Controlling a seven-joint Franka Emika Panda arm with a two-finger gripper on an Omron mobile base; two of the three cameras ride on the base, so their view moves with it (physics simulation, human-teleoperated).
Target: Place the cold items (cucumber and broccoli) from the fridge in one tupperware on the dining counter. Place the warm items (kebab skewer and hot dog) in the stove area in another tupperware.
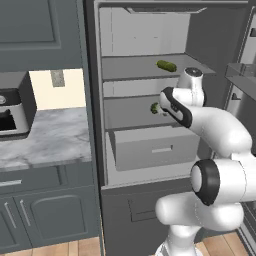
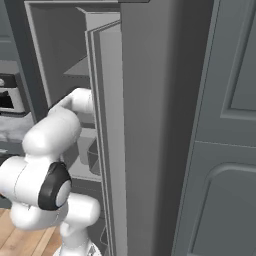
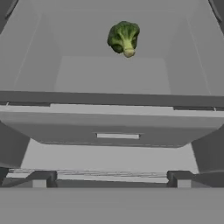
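Open fridge (image 1: 145, 35) ahead, door (image 2: 150, 125) swung out to the right and blocking much of the right base view. On the upper shelf (image 1: 135, 67), toward its right side, a cucumber (image 1: 166, 65) lying flat. On the shelf below, the broccoli (image 3: 124, 37) — resting toward the back, stem pointing down and toward the camera in the hand view, well apart from the side walls. In the left base view, just a sliver of green from that broccoli (image 1: 155, 108) peeking out beside the dark wrist of the arm (image 1: 210, 130). Beneath that shelf, a grey drawer (image 3: 117, 131) with a pale handle, closed. Tool (image 3: 111, 178) spread wide, finger tips (image 3: 41, 178) low in the hand view at either side, pinching nothing and well short of the broccoli (drawer front and shelf edge lying between). Arm bent forward from the lower right of the left base view, elbow low, hand reaching into the fridge at middle-shelf height. To the left of the fridge, a marble tabletop (image 1: 45, 137) over dark cabinets (image 1: 45, 210), with a toaster oven (image 1: 15, 107) at its far left edge. Wooden floor (image 1: 60, 248) below.
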